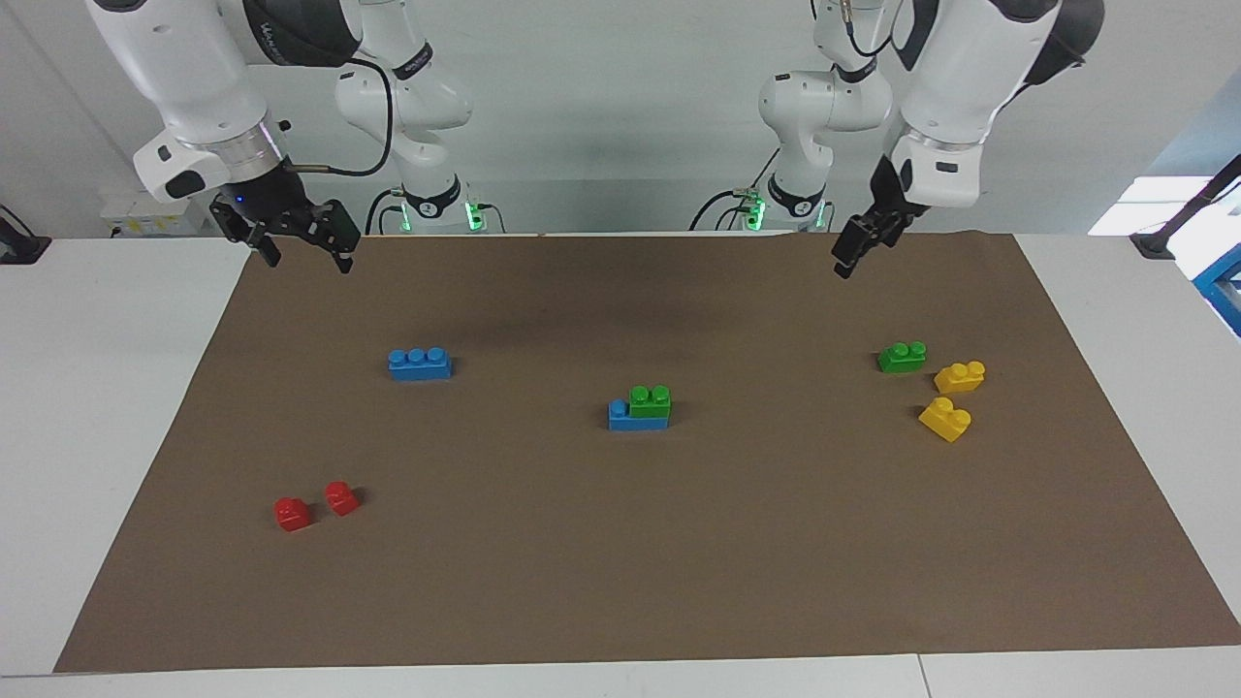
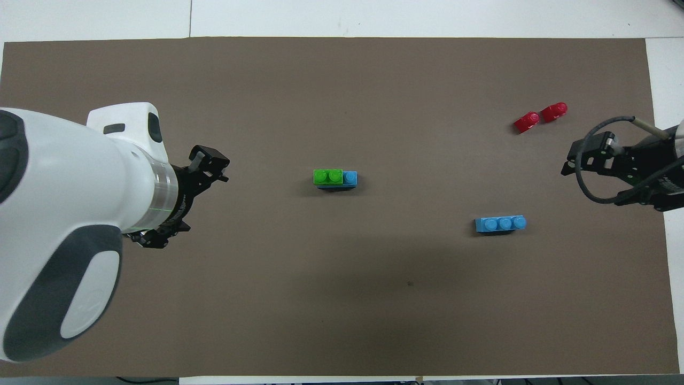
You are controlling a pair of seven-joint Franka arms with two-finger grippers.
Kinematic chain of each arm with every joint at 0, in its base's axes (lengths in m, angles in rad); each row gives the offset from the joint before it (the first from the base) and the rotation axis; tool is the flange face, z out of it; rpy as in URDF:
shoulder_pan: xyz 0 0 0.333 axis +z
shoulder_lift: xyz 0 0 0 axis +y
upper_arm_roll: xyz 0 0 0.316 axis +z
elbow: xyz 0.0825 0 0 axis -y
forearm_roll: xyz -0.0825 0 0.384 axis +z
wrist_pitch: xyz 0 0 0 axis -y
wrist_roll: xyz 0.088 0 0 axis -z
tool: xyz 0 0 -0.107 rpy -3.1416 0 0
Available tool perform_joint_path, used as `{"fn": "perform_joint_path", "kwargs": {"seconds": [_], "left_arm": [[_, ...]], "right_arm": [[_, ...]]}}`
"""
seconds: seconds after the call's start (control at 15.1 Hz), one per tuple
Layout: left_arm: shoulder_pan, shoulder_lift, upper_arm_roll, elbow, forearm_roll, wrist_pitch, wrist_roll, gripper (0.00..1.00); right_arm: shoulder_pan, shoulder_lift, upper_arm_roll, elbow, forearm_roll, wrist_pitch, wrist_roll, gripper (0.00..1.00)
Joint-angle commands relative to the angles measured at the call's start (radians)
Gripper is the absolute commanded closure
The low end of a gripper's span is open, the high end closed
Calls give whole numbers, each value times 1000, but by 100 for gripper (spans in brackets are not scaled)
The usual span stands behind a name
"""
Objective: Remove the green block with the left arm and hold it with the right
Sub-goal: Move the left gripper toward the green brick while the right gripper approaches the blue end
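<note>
My left hand (image 1: 858, 250) hung spread and empty in the air over the brown paper mat (image 1: 737, 543) near the robots' edge, toward the left arm's end of the bench (image 1: 107, 388), and my right hand (image 1: 296, 237) hung likewise spread and empty over the mat at the right arm's end. The small bright green plastic two-stud toy brick (image 1: 650, 400) I was after sat in the middle of the mat, pressed onto one end of a longer blue plastic three-stud brick (image 1: 630, 417), leaving a single blue stud bare. A second green two-stud brick (image 1: 902, 357) lay loose near two yellow plastic bricks (image 1: 955, 397) toward the left arm's end; a lone blue three-stud brick (image 1: 419, 364) and two small red plastic bricks (image 1: 315, 504) lay toward the right arm's end. I judged the green brick light, rigid and smooth-sided, so it would not deform but could slip from a shallow pinch; the stud fit would likely resist. I reckoned my left hand should take its two long flat sides, below the studs, while my right hand pinned the blue brick by its long sides at the bare-stud end, so the pair would not lift together.
</note>
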Motion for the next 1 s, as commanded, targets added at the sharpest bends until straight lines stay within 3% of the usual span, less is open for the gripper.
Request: {"fn": "perform_joint_path", "kwargs": {"seconds": [0.0, 0.27, 0.4, 0.6, 0.93], "left_arm": [[-63, -25, 20, -61, -13, 93, -228, 0], [-129, -18, 19, -124, -12, 184, -453, 0], [-166, 24, 20, -119, -12, 201, -514, 0], [-192, 83, 20, -109, -10, 237, -571, 0], [-211, 237, 22, -20, -1, 326, -807, 0]], "right_arm": [[35, -31, 6, -107, 92, 90, 299, 1], [65, -34, 6, -230, 268, 257, 582, 1], [78, 26, 8, -235, 353, 328, 698, 1], [196, 131, 8, -235, 396, 499, 871, 1], [285, 256, 8, -229, 562, 688, 913, 1]]}}
